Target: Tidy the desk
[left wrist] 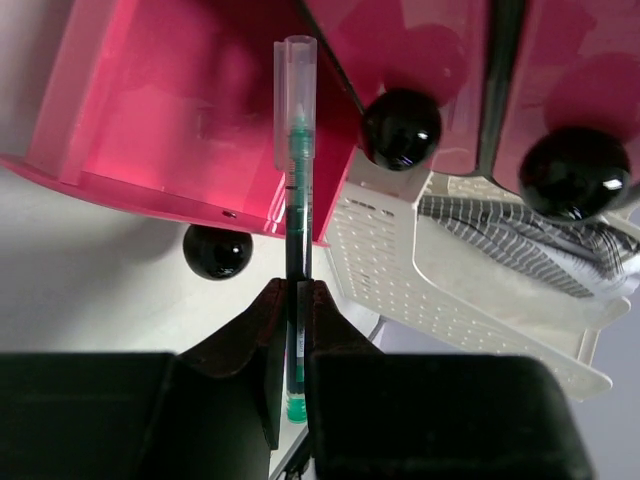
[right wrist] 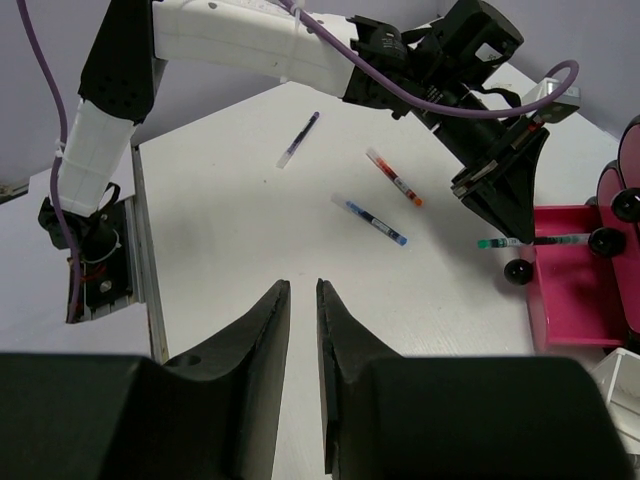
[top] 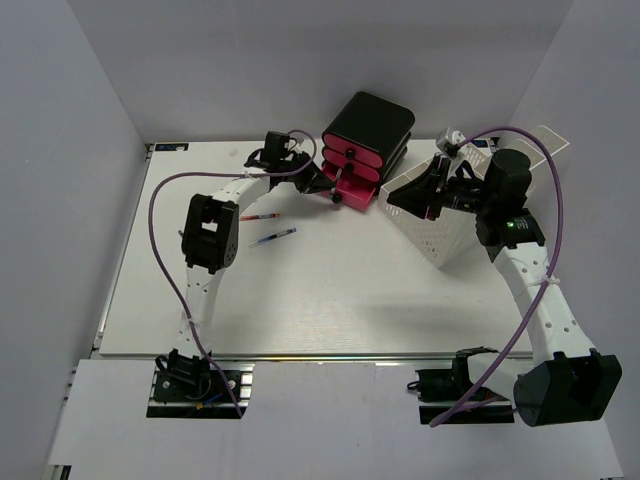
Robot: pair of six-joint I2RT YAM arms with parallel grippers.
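The left pincer (left wrist: 293,292) is clamped on a slim clear-capped pen with green ink (left wrist: 296,150). It grips the pen near the middle, so about half of its length juts toward the open pink plastic drawer (left wrist: 150,120) of the black-and-pink drawer unit (top: 365,135). With such a hold, the pen could pivot between the pads. If it is let go too soon, it may catch the drawer's front lip and roll onto the table. The right pincer (right wrist: 300,292) stands at a narrow gap with nothing in it, close by the white perforated plastic tray (top: 440,238), and a careless swing could knock that tray.

The large flat white matte table (top: 330,295) fills the middle of the top view, ahead of both arm bases. A red-ink pen (right wrist: 393,177), a blue-ink pen (right wrist: 370,220) and a dark pen (right wrist: 300,140) lie loose on it, apart from one another, so I judge the tidying unfinished.
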